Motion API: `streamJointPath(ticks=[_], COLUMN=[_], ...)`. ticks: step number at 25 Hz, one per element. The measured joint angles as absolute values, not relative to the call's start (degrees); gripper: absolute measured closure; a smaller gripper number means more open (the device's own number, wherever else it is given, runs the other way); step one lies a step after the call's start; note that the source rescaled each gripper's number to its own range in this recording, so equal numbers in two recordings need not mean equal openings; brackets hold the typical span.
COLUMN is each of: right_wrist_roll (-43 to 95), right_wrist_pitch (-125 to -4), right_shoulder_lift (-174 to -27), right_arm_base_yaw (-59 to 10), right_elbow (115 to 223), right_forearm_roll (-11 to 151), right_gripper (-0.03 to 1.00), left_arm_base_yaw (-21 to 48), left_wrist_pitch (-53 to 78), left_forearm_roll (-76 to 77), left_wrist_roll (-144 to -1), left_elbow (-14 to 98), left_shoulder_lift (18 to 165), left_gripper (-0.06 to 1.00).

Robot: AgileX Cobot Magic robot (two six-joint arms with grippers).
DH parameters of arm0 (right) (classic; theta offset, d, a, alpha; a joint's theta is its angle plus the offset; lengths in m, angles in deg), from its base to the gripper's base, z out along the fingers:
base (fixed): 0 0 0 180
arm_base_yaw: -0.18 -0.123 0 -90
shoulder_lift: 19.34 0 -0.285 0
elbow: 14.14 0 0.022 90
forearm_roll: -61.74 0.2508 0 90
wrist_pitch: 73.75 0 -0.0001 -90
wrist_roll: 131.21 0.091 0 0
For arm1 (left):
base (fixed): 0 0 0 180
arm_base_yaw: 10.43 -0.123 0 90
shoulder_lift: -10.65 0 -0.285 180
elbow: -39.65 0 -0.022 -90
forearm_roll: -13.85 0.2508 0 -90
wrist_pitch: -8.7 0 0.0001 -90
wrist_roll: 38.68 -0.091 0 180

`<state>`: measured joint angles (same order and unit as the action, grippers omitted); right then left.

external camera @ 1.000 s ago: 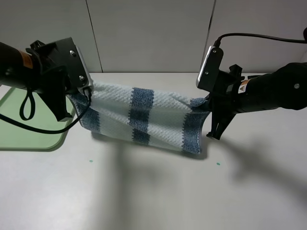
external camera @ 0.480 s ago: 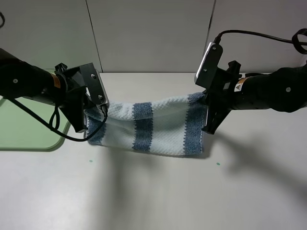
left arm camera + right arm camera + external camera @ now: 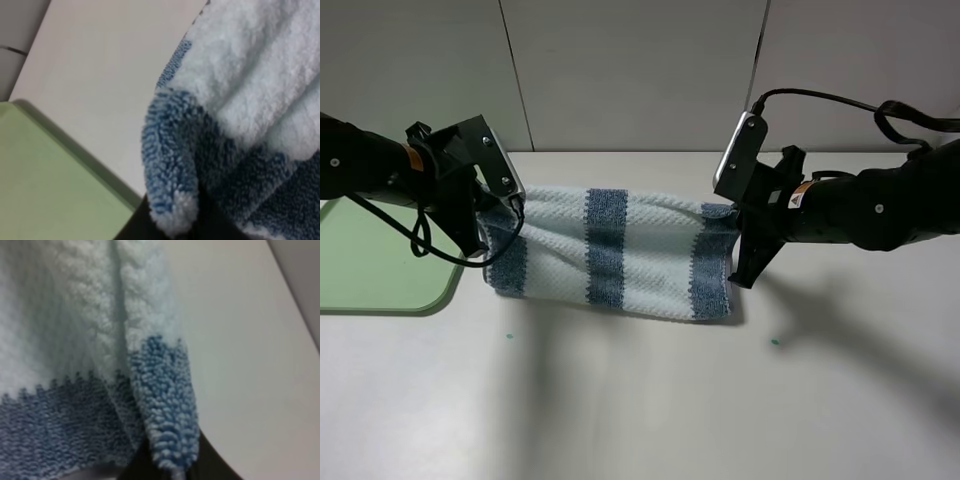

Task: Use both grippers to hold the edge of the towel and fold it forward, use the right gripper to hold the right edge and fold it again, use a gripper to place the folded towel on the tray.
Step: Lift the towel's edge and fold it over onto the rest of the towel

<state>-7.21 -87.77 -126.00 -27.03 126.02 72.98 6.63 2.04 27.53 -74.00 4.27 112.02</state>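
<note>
The striped towel (image 3: 610, 250) lies folded over on the table, white with blue-grey bands. My left gripper (image 3: 496, 222) is shut on the towel's left far corner, over the table. My right gripper (image 3: 736, 232) is shut on its right far corner. The left wrist view shows the towel (image 3: 240, 100) bunched close to the camera, with the green tray (image 3: 45, 185) beside it. The right wrist view shows the towel (image 3: 90, 340) pinched at its blue corner. The tray (image 3: 370, 265) sits at the left edge, just left of my left gripper.
A grey panelled wall (image 3: 640, 70) stands behind the table (image 3: 640, 400). Two small green marks (image 3: 775, 342) dot the table in front of the towel.
Both grippers have carried the towel's held edge away from the camera and down, laying the top layer flatter over the lower one. The left gripper has dropped partway toward the table.
</note>
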Motion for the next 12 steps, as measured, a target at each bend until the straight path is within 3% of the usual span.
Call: streamJointPath(ticks=[12], right_wrist_roll=[-7.16], right_wrist_pitch=[-92.42], right_shoulder_lift=[-127.35], right_arm_base_yaw=[-27.03], right_elbow=[126.02], right_forearm_roll=[73.15], right_gripper=[0.97], left_arm_base_yaw=[6.57], left_wrist_pitch=[1.11], left_forearm_roll=[27.53], left_wrist_roll=[-73.98], left_elbow=[4.27], left_shoulder_lift=[112.02], left_gripper=[0.94])
